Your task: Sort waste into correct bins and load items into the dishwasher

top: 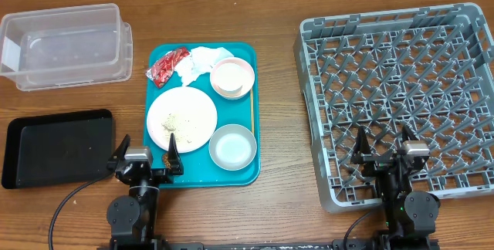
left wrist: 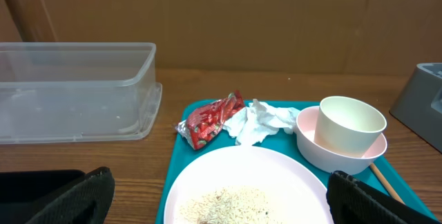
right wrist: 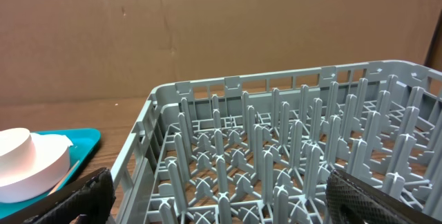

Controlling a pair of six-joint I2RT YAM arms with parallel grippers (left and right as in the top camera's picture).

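Observation:
On the teal tray [top: 241, 174] lie a red wrapper [top: 167, 66], a white napkin [top: 199, 61], a white cup [top: 231, 75] inside a pink bowl [top: 245, 88], a pink plate [top: 199, 103] with rice crumbs [top: 179, 123], a grey bowl [top: 232, 146] and a wooden stick [top: 252, 115]. My left gripper [top: 147, 151] is open and empty at the tray's near left edge, with the plate [left wrist: 276, 172] below its fingers [left wrist: 221, 203]. My right gripper [top: 384, 142] is open and empty over the near edge of the grey dish rack [top: 401, 99], whose pegs [right wrist: 290, 148] fill its view.
A clear tub [top: 65, 45] stands at the far left and a black tray [top: 58, 146] at the near left. The left wrist view shows the wrapper [left wrist: 210, 119], napkin [left wrist: 262, 122], cup [left wrist: 349, 124] and tub [left wrist: 76, 89]. A cardboard wall stands behind the table.

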